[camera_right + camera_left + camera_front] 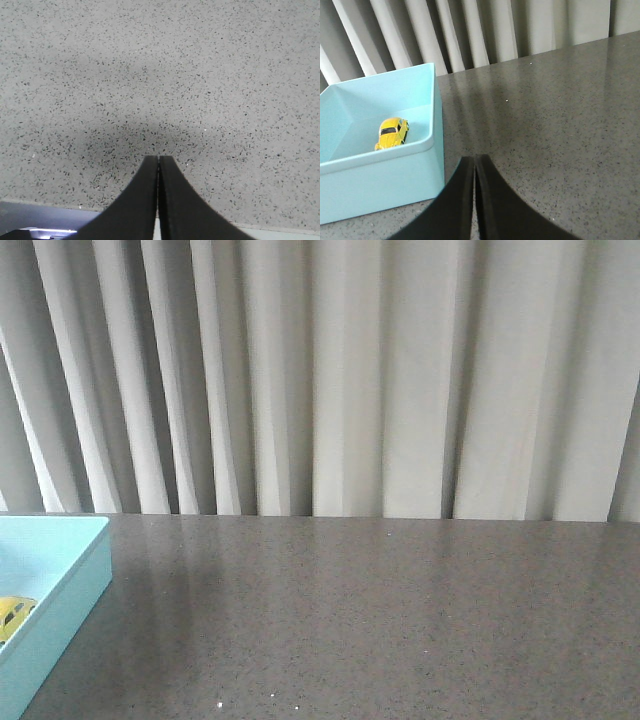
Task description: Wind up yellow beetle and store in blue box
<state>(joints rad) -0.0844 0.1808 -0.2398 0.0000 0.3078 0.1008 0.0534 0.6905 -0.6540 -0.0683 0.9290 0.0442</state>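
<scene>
The yellow beetle (391, 133) lies on the floor of the blue box (380, 180). In the front view the box (60, 615) stands at the table's left edge and only part of the beetle (14, 615) shows at the picture's edge. My left gripper (474, 161) is shut and empty, over the bare table beside the box's near corner. My right gripper (158, 159) is shut and empty, low over the bare speckled table near its front edge. Neither gripper shows in the front view.
The grey speckled table (380, 620) stretches to the right of the box. A pleated light curtain (330, 370) hangs behind the table's far edge. The table's front edge (50, 210) shows in the right wrist view.
</scene>
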